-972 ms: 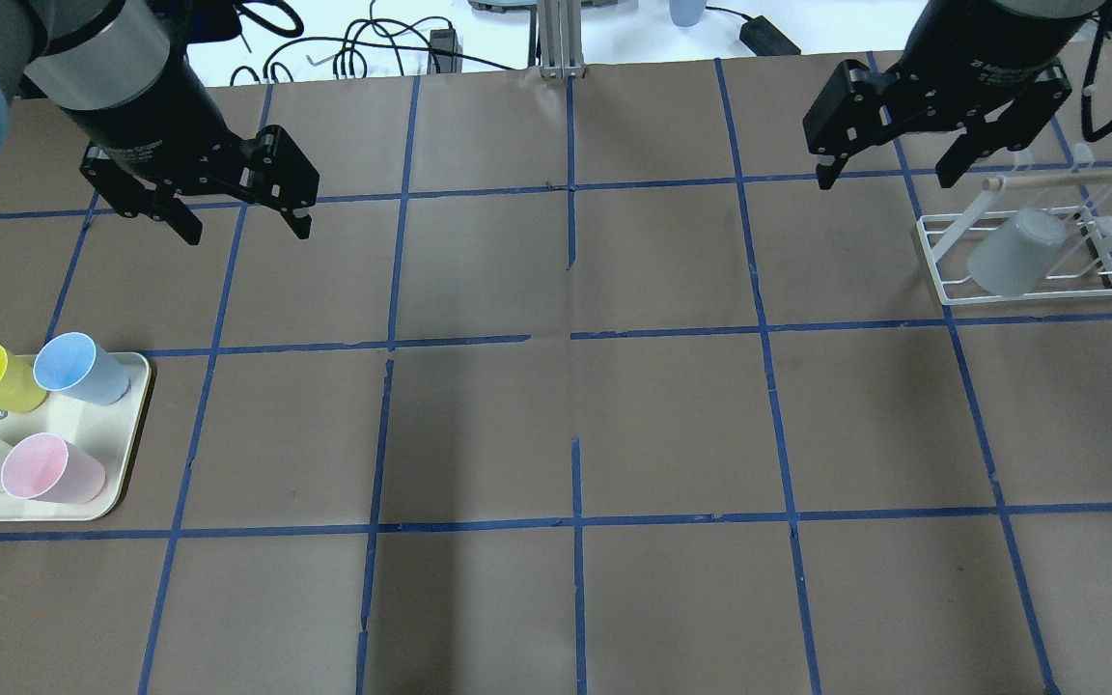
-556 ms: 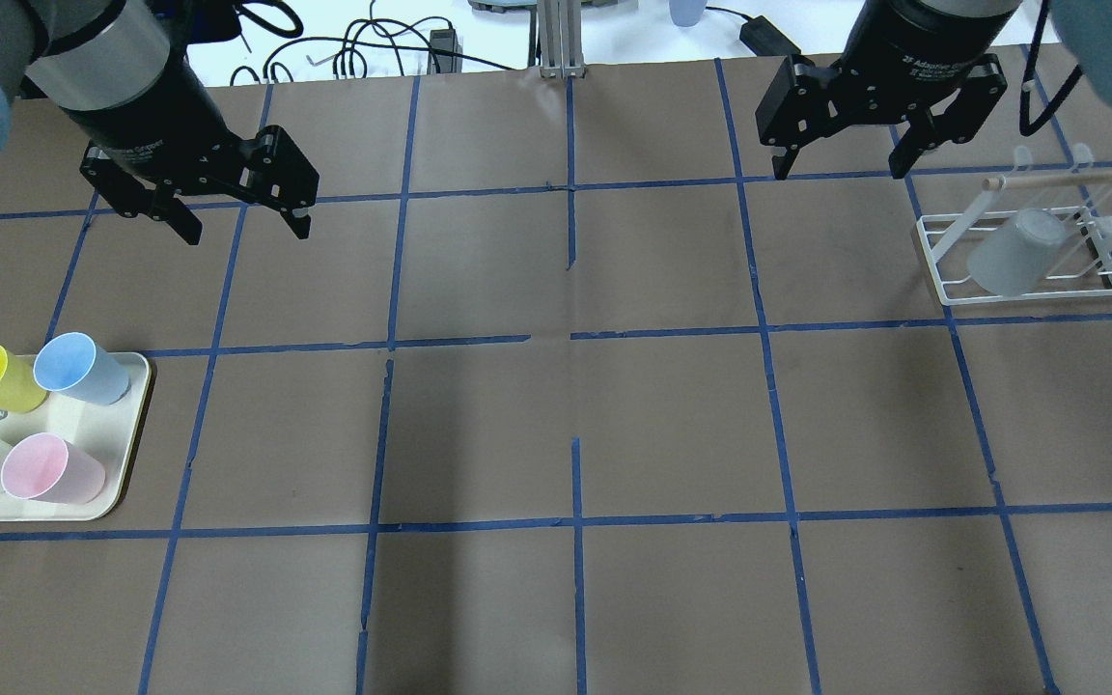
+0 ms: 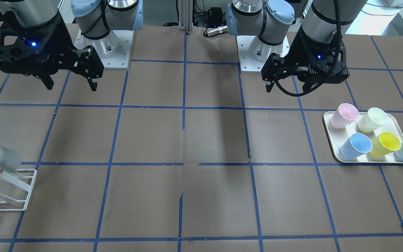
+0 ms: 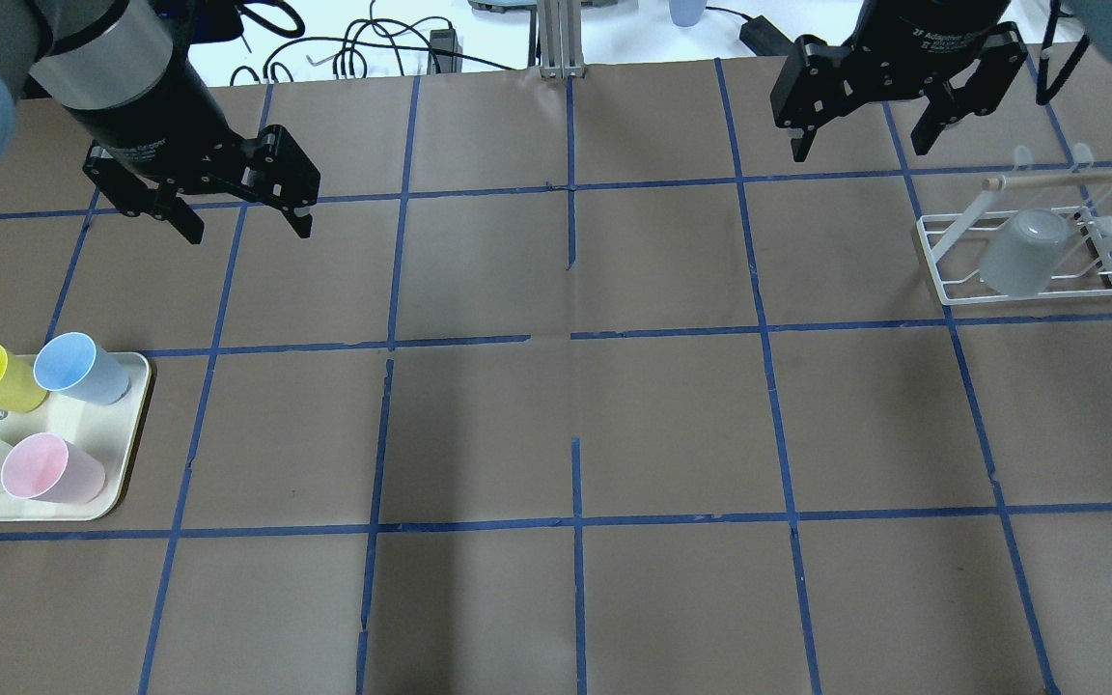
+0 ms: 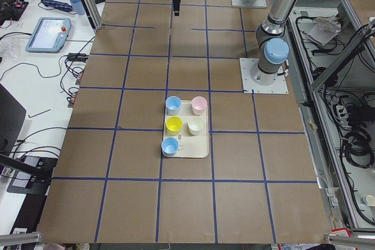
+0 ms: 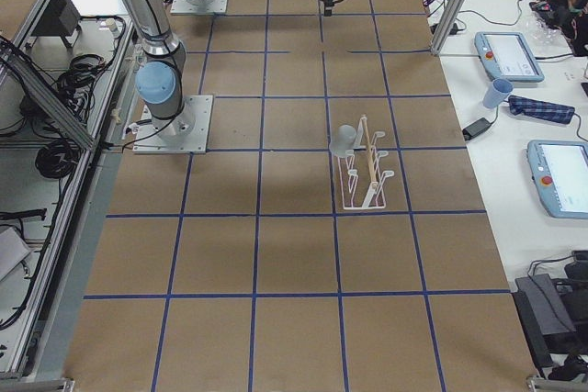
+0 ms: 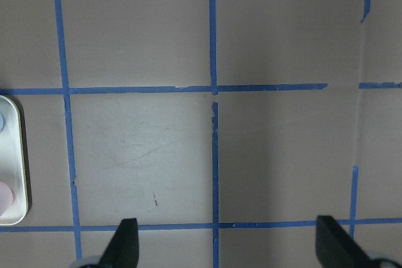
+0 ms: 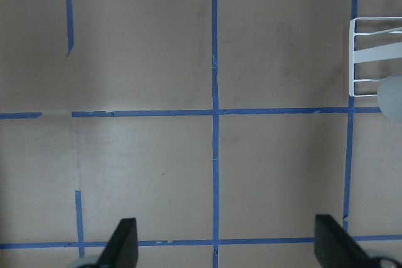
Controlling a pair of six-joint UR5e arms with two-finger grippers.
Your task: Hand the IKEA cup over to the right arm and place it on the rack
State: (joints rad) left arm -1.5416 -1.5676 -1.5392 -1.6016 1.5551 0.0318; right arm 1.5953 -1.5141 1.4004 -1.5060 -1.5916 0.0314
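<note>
Right pincer [image 4: 860, 150]: hanging with fingers apart, gripping nothing.
Left pincer [image 4: 247, 232]: hanging apart, empty.
IKEA cup [image 4: 1024, 253]: resting inverted on rack [image 4: 945, 301], off the right pincer's right; mouth hidden.

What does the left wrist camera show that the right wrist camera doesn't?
Only the left wrist view shows the rounded edge of the cream plastic tray at its left border, with a sliver of a pink cup. Only the right wrist view shows a corner of the white wire drying rack and part of the grey plastic cup at its right border. Both show the brown paper-covered table with blue tape lines, and black fingers spread wide and empty: those of the left gripper and the right gripper.
</note>
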